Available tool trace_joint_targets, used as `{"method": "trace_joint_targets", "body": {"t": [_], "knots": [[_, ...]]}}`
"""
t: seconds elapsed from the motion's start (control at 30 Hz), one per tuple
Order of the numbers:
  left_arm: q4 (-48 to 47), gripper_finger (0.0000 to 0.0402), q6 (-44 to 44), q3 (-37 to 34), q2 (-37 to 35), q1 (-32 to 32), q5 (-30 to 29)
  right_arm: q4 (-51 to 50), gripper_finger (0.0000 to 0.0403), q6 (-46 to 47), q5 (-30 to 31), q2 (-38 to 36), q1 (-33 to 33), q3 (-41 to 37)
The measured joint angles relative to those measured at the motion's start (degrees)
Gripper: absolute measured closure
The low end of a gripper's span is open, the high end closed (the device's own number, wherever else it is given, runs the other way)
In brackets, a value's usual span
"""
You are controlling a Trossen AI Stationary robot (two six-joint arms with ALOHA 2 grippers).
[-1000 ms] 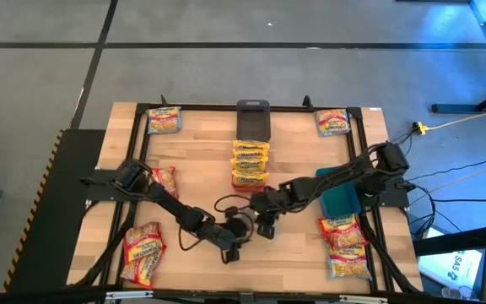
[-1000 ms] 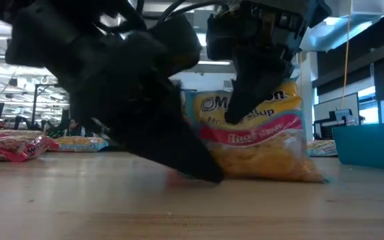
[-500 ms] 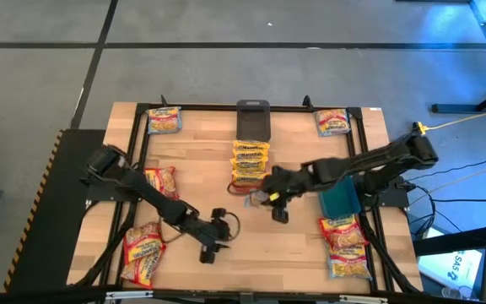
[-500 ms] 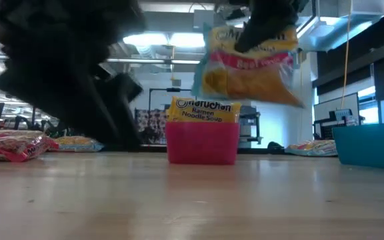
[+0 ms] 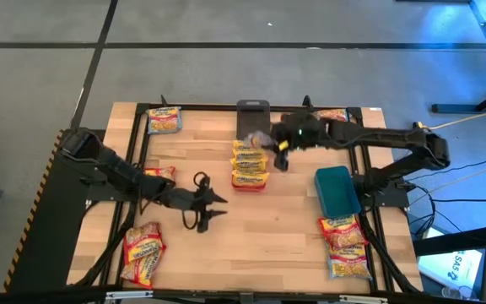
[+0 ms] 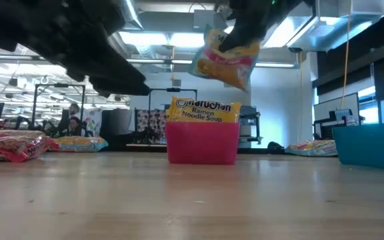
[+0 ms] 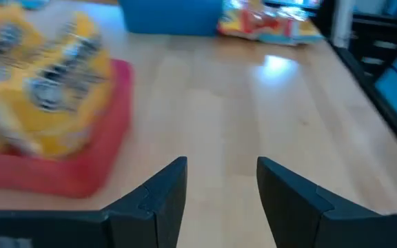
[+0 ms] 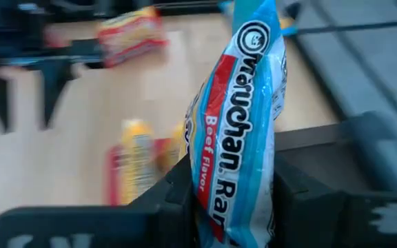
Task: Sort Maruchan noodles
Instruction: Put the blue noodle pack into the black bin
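My right gripper is shut on a Maruchan packet with a blue, red and yellow "Beef Flavor" label. It holds the packet high above the table, over the far end of the red bin and near the grey bin. The red bin holds several yellow packets standing on edge. My left gripper is open and empty, low over the wood left of the red bin. In its wrist view the red bin lies ahead. My right gripper pinches the packet's two flat faces between its two fingers, near one end. In the low view the fingers come from above, and the packet hangs tilted below them, lifted clear of the table and the bins.
A teal bin stands at the right. Loose packets lie at the far left, far right, left, near left and near right. Bare wood lies in the near middle.
My right gripper has lifted the packet off the table in the near middle and carried it up and toward the far edge, past the red bin. My left gripper has drawn back from that spot toward the table's left and far side.
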Motion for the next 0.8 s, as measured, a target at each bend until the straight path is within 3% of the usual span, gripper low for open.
{"method": "trace_joint_targets", "body": {"t": [0.27, 0.37, 0.8], "knots": [[-0.3, 0.0232, 4.4, -0.2, 0.3, 6.9, -0.5, 9.7, 0.0311, -11.7, -3.3, 1.6, -13.2, 0.3], [-0.3, 0.0232, 4.8, -0.2, 0.3, 8.8, -0.5, 8.4, 0.0311, -15.1, -5.6, 4.3, -17.3, 3.7], [-0.3, 0.0232, 6.2, -0.2, 0.3, 13.8, -0.3, -14.5, 0.0311, -25.4, -17.8, 29.6, -28.2, 38.1]]}}
